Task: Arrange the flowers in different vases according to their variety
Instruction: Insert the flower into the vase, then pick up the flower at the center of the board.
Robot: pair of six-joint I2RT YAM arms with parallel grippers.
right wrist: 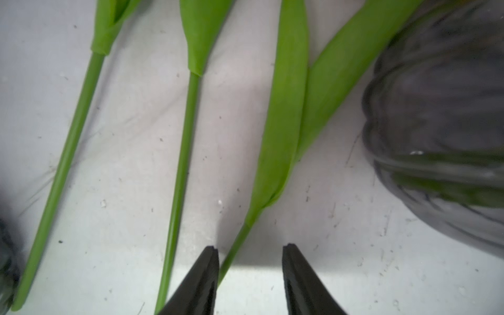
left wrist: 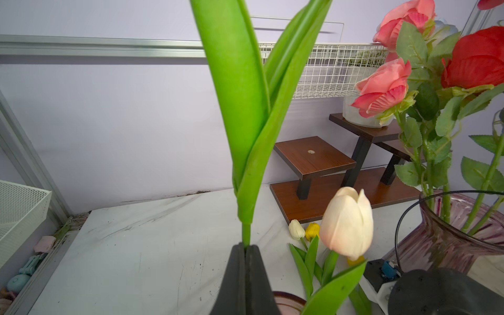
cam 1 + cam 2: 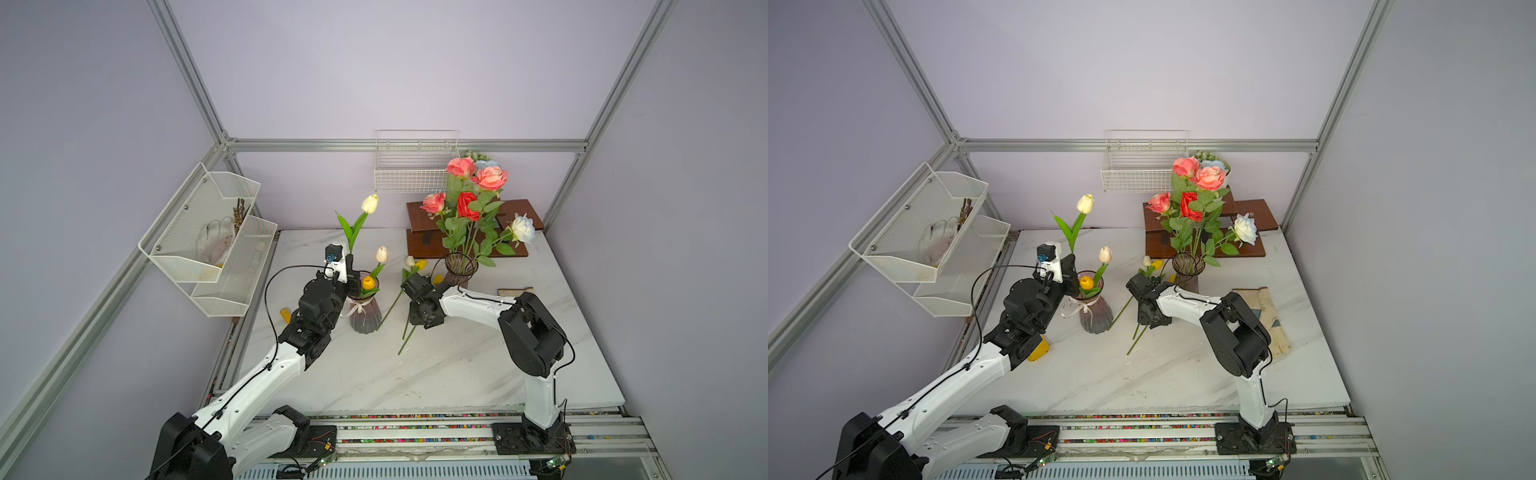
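My left gripper (image 3: 352, 266) (image 2: 246, 246) is shut on the stem of a cream tulip (image 3: 370, 203) (image 3: 1085, 203). It holds the tulip upright just beside the rim of the ribbon-bow vase (image 3: 365, 316) (image 3: 1096, 316). That vase holds a yellow tulip (image 3: 368, 282) and a pale tulip (image 3: 382, 254). Pink, red and white roses (image 3: 467, 205) stand in the second vase (image 3: 459, 270). Three tulips (image 3: 415, 264) lie on the table between the vases. My right gripper (image 3: 415, 322) (image 1: 250, 249) points down over them. It is open, with one stem (image 1: 237, 245) between its jaws, close to one finger.
A brown stepped wooden stand (image 3: 515, 212) sits at the back right with a potted plant (image 3: 476, 157) on it. A wire basket (image 3: 415, 162) hangs on the back wall and white mesh shelves (image 3: 208, 232) on the left. A yellow object (image 3: 1038, 351) lies under the left arm.
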